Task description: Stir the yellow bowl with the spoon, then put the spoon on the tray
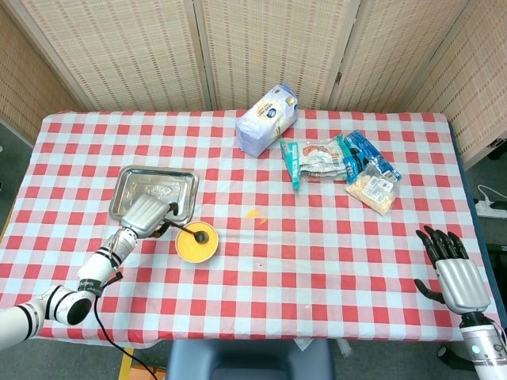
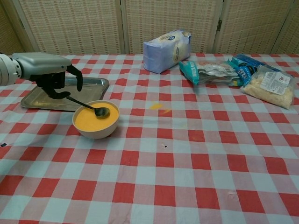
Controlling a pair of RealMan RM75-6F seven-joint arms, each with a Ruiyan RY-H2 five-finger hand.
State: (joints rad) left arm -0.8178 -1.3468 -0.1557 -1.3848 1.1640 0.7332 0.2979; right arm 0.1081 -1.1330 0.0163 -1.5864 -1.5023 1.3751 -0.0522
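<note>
Fingers [image 2: 78,79] of my left robot hand [image 1: 147,214] [image 2: 52,71] hang curled downward over the near right corner of the tray [image 1: 131,186] [image 2: 93,85], with the thumb tucked beneath them. They sit just above the end of the spoon handle. I cannot tell whether they touch it, and nothing is clearly pinched between them. The silver tray lies flat on the checked desk [image 1: 261,261] [image 2: 187,154], mostly behind and to the left of this robot hand.

Just to its right stands the yellow bowl [image 1: 197,242] [image 2: 95,120], holding yellow liquid. The spoon [image 1: 192,232] [image 2: 88,107] lies in it, its dark scoop resting on the liquid near the far rim and its handle slanting up and leftward toward my fingers.

Further right, a small yellow smear [image 1: 253,213] [image 2: 156,106] marks the cloth. Well beyond it, at the far side of the desk, a pale blue-and-white bag [image 1: 267,119] [image 2: 167,50] stands, then a clear packet with teal ends [image 1: 315,160] [image 2: 207,71], a blue packet [image 1: 369,155] [image 2: 243,66] and a packet of pale contents [image 1: 371,191] [image 2: 270,86].

My right robot hand [image 1: 453,273] hovers above the near right edge of the desk, well apart from everything, seen only from the head view, fingers spread and holding nothing.
</note>
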